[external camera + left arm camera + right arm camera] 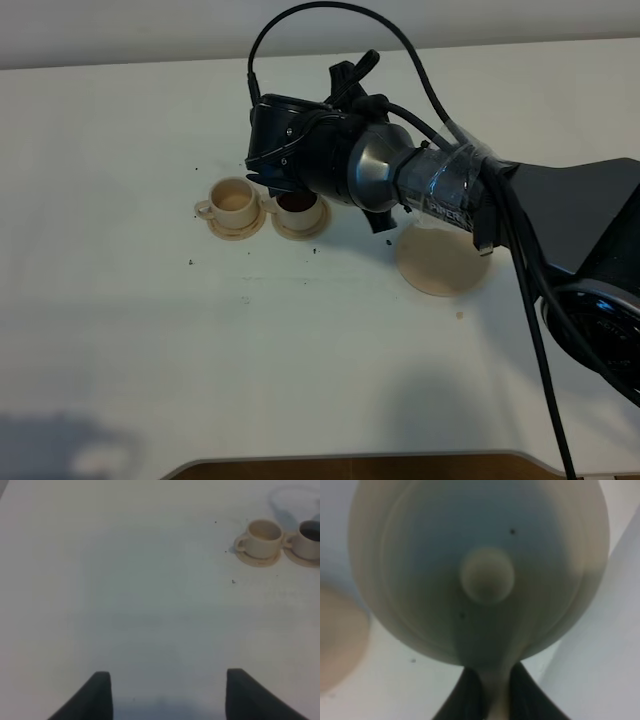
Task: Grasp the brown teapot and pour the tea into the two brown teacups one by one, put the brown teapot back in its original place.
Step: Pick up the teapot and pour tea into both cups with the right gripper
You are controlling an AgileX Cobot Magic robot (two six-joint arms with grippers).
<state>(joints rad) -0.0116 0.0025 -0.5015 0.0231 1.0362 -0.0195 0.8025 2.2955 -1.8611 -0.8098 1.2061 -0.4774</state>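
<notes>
Gripped brown teapot [480,575] (teacups [233,201] [298,203] well inside table [120,350] edges).

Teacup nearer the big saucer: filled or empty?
Filled, at least partly: the teacup shows dark liquid inside, while the other teacup is pale inside.

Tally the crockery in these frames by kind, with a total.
Teapot: 1
Teacups: 2
Cup saucers: 2
Large saucer: 1
Total: 6
</notes>
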